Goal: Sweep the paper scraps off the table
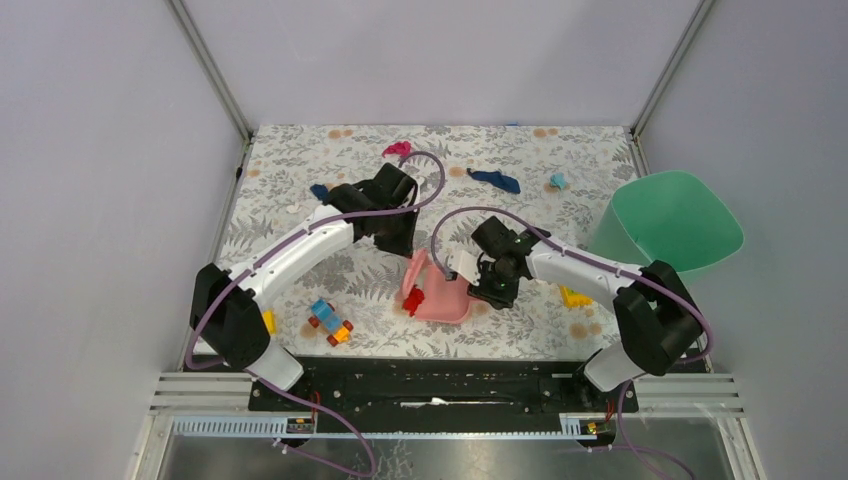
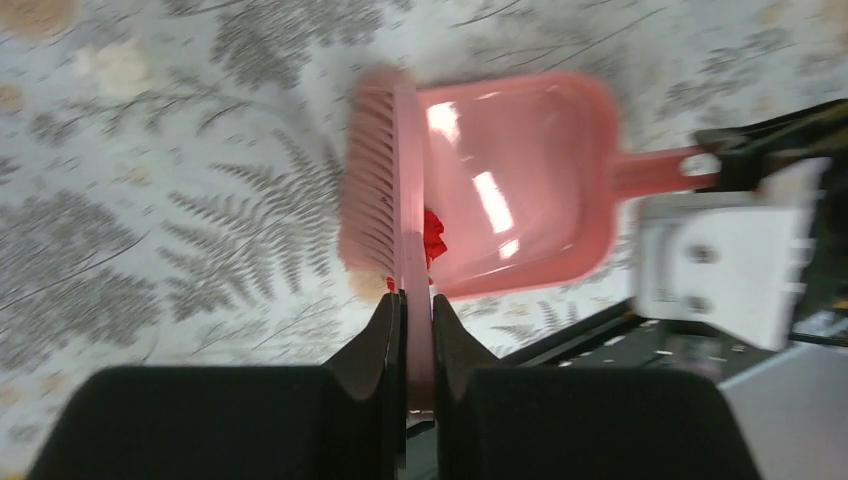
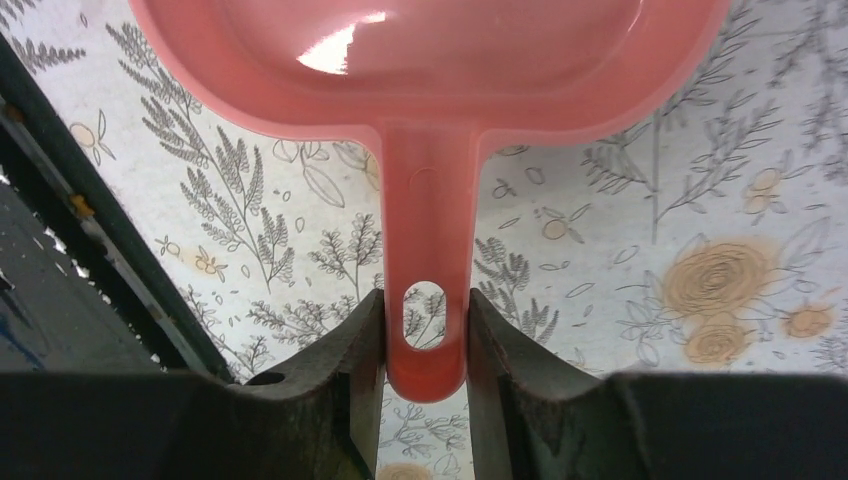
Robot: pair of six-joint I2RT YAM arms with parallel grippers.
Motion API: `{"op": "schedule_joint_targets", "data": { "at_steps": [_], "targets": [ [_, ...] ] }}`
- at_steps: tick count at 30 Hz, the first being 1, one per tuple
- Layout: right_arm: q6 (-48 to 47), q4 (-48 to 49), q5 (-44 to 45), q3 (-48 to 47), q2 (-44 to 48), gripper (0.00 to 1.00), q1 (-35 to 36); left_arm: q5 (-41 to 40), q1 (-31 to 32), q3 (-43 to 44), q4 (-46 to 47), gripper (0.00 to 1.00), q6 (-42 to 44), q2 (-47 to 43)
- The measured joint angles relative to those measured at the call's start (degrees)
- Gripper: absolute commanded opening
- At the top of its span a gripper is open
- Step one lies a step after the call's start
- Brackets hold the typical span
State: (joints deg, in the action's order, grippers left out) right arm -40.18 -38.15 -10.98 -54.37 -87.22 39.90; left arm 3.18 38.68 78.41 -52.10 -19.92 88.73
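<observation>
My left gripper (image 1: 405, 250) (image 2: 417, 302) is shut on the handle of a pink brush (image 1: 415, 272) (image 2: 375, 180), whose bristles stand at the open edge of the pink dustpan (image 1: 446, 300) (image 2: 520, 170) (image 3: 430, 60). A red crumpled bit (image 1: 413, 300) (image 2: 434, 236) lies at the pan's mouth beside the brush. My right gripper (image 1: 482, 288) (image 3: 426, 320) is shut on the dustpan's handle (image 3: 425, 230). On the far table (image 1: 300, 160) lie paper scraps: a magenta scrap (image 1: 398, 150), two dark blue scraps (image 1: 320, 190) (image 1: 496, 180) and a teal scrap (image 1: 557, 181).
A green bin (image 1: 672, 222) stands at the table's right edge. Colourful toy bricks (image 1: 330, 322) lie front left, a yellow block (image 1: 575, 297) under my right arm, another yellow piece (image 1: 268, 322) by my left arm's base. Grey walls enclose the table.
</observation>
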Motion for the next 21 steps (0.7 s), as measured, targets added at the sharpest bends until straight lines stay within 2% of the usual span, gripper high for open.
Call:
{"op": "schedule_joint_targets", "data": {
  "at_steps": [6, 10, 15, 17, 21],
  "targets": [
    [0.0, -3.5, 1.5, -0.3, -1.2, 0.11, 0.6, 9.6, 0.0, -0.1, 6.5, 0.0, -3.9, -0.1],
    [0.0, -5.1, 1.6, -1.1, -0.8, 0.11, 0.6, 10.2, 0.1, 0.1, 6.7, 0.0, -4.9, -0.2],
    [0.1, -7.8, 2.4, -1.1, 1.8, 0.11, 0.7, 4.7, 0.0, 5.9, -0.6, 0.0, -3.4, -0.2],
    [0.2, -8.9, 2.8, -1.1, 3.2, 0.11, 0.7, -1.2, 0.1, 11.1, -4.9, 0.0, -1.4, -0.7],
    [0.5, -9.8, 3.1, -1.1, 4.3, 0.11, 0.7, -10.6, 0.0, 14.6, -7.7, 0.0, 1.6, -3.1]
  ]
}}
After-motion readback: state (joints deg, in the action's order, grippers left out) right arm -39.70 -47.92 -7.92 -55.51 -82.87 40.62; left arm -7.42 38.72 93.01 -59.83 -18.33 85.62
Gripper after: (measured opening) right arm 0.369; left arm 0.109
